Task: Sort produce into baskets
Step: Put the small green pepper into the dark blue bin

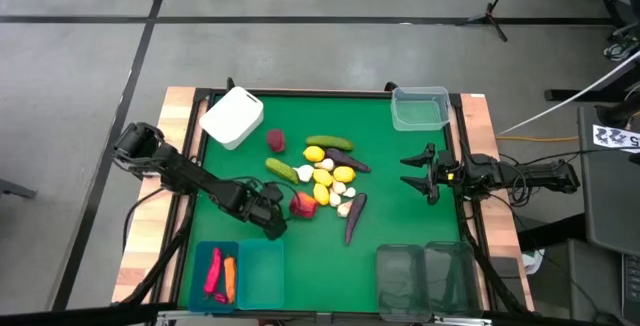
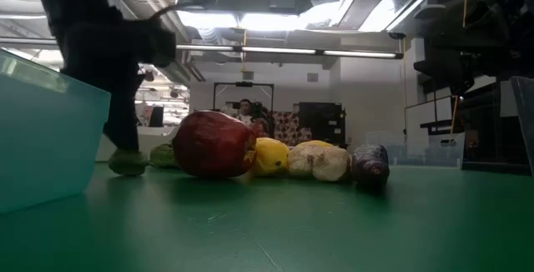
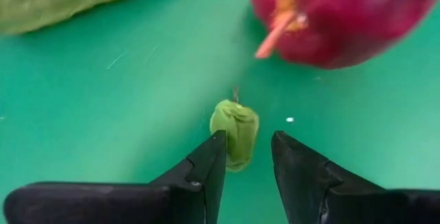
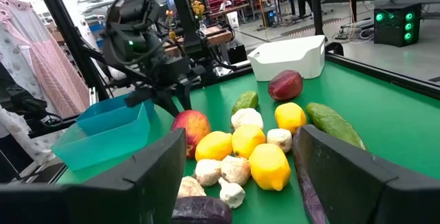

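Observation:
My left gripper (image 1: 277, 216) is down at the green mat, just left of a red apple (image 1: 303, 204), its fingers apart. A small green piece (image 3: 235, 131) lies on the mat between its fingertips (image 3: 218, 157); it also shows in the low view (image 2: 127, 163). The produce pile (image 1: 325, 174) of lemons, garlic, cucumbers and eggplants lies mid-table. My right gripper (image 1: 413, 173) is open and empty at the right, facing the pile (image 4: 249, 141). My left gripper points slanting down at the mat with the small green piece's near end (image 3: 237, 157) between its two fingers. One finger stands right against the piece and the other stands apart from it. I cannot tell whether it touches. The piece rests on the mat.
A white box (image 1: 232, 117) stands far left and a clear tub (image 1: 420, 107) far right. Two teal bins stand near left, one (image 1: 214, 274) holding a red pepper and a carrot, the other (image 1: 260, 274) beside it. Two dark-tinted bins (image 1: 425, 278) stand near right.

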